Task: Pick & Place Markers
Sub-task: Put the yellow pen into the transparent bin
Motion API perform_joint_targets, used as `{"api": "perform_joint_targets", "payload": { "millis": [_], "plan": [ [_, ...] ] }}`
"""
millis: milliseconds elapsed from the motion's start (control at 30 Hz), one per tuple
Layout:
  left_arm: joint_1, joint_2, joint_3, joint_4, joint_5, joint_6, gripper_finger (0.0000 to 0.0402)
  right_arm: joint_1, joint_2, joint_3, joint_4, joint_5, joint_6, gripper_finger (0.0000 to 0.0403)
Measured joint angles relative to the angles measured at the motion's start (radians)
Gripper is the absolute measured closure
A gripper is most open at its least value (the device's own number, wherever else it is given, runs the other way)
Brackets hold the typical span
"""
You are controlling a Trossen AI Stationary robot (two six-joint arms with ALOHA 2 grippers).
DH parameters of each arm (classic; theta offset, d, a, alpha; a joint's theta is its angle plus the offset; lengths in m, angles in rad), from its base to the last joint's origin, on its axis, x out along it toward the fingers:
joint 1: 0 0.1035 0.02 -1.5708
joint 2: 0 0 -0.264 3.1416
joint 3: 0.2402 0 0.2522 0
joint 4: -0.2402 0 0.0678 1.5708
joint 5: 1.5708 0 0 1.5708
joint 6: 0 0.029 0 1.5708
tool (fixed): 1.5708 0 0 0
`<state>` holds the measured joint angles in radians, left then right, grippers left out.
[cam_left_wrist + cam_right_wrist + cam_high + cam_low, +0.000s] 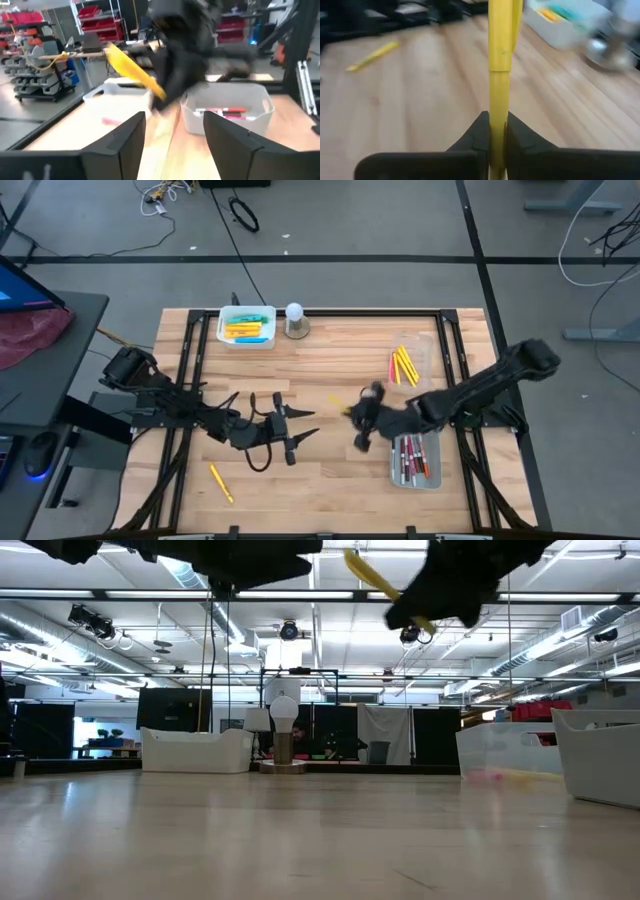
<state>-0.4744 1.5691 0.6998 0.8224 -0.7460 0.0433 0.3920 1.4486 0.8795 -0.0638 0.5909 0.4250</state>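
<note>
- Right gripper (492, 137): clamped on a yellow marker (499, 55), raised off the table (330, 470), just beside the white bin of red markers (414, 460).
- Left gripper (298, 429): fingers (127, 142) apart, empty, further from that bin, facing it.
- Loose yellow marker (221, 483): flat on the wood, well apart from that bin.

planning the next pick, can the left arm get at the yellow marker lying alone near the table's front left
Probably yes: the left gripper is open and empty, the lone yellow marker lies on bare wood on its side of the table, and nothing stands between them.
</note>
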Motion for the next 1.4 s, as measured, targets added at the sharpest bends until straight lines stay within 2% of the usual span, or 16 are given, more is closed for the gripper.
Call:
{"api": "perform_joint_targets", "payload": {
  "millis": [233, 367, 500, 633, 733, 867, 1100, 1400],
  "plan": [
    [0.008, 0.0, 0.0, -0.063, -0.016, -0.032, 0.0188, -0.151, -0.207, 0.0, -0.536, -0.031, 0.27, 0.0379],
    [0.006, 0.001, 0.0, -0.082, -0.014, -0.039, 0.0194, -0.328, -0.251, -0.004, -0.838, -0.137, 0.372, 0.0379],
    [0.007, 0.001, 0.0, -0.095, -0.014, -0.058, 0.02, -0.522, -0.255, -0.056, -0.995, -0.303, 0.392, 0.0378],
    [0.01, 0.001, 0.0, -0.099, -0.014, -0.059, 0.0202, -0.706, -0.255, -0.151, -0.982, -0.444, 0.299, 0.0378],
    [0.013, 0.001, 0.0, -0.104, -0.013, -0.062, 0.0202, -0.838, -0.255, -0.195, -0.935, -0.474, 0.207, 0.0378],
    [0.021, 0.001, 0.0, -0.105, -0.01, -0.066, 0.0202, -0.939, -0.255, -0.208, -0.89, -0.48, 0.15, 0.0374],
    [0.026, 0.001, 0.0, -0.111, -0.009, -0.086, 0.0202, -1.014, -0.255, -0.208, -0.855, -0.504, 0.134, 0.0361],
    [0.026, 0.002, 0.0, -0.118, -0.009, -0.106, 0.0202, -1.025, -0.224, -0.208, -0.835, -0.506, 0.116, 0.0358]
  ]
}}
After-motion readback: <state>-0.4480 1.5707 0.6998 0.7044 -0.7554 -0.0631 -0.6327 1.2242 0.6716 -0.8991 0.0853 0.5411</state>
